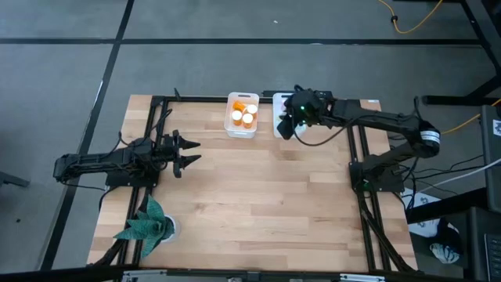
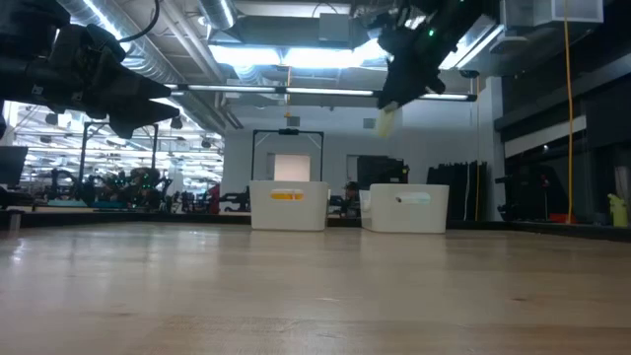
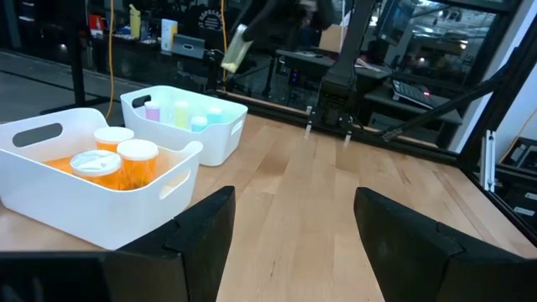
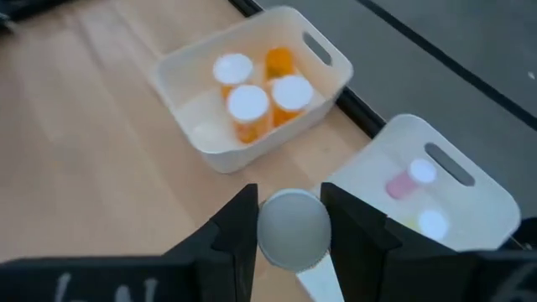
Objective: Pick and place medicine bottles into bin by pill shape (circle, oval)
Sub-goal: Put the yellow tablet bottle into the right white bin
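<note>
My right gripper (image 1: 288,125) is high above the table at the near edge of the right white bin (image 1: 279,100), shut on a small pale bottle with a white cap (image 4: 292,228). The bottle also shows in the low view (image 2: 386,120) and in the left wrist view (image 3: 235,49). The left white bin (image 1: 243,115) holds orange bottles with white caps (image 4: 250,105). The right bin (image 4: 470,197) holds small pale bottles (image 3: 180,113). My left gripper (image 1: 190,151) is open and empty over the table's left half. My right gripper pinches the small bottle between its two fingers (image 4: 239,235) at the cap end (image 4: 285,210), one finger on each side. The fingers slant down, about halfway between straight down and level. The bottle hangs below them, slightly tilted, its pale body (image 2: 386,120) lifted clear of table and bins.
The two bins stand side by side at the table's far edge. A green leafy object (image 1: 145,225) lies at the near left corner. The wooden top (image 1: 266,204) between the arms is bare wood.
</note>
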You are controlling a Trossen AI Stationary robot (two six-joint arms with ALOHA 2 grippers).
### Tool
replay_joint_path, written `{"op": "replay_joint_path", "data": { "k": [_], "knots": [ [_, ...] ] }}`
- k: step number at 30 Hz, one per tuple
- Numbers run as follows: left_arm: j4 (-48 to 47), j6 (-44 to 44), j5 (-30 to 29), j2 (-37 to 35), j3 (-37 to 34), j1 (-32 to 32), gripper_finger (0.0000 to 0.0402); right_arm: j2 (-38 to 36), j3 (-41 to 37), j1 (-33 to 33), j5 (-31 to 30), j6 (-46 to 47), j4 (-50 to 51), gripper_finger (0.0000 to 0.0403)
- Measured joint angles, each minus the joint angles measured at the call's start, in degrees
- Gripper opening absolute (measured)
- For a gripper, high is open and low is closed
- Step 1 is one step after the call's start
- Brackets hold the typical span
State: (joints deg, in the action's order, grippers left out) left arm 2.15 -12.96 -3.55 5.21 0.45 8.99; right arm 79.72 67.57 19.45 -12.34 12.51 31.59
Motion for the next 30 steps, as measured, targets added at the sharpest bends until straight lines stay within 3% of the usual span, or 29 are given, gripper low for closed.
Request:
{"op": "replay_joint_path", "data": {
  "k": [23,30],
  "knots": [
    [-0.02,0.01,0.00,0.01,0.01,0.00,0.0237,10.99,-0.02,9.31,4.91,-0.35,-0.11,0.0120],
    [0.00,0.01,0.00,0.02,0.01,0.01,0.0237,15.39,-0.01,11.25,0.31,-0.84,-3.76,0.0120]
  ]
}}
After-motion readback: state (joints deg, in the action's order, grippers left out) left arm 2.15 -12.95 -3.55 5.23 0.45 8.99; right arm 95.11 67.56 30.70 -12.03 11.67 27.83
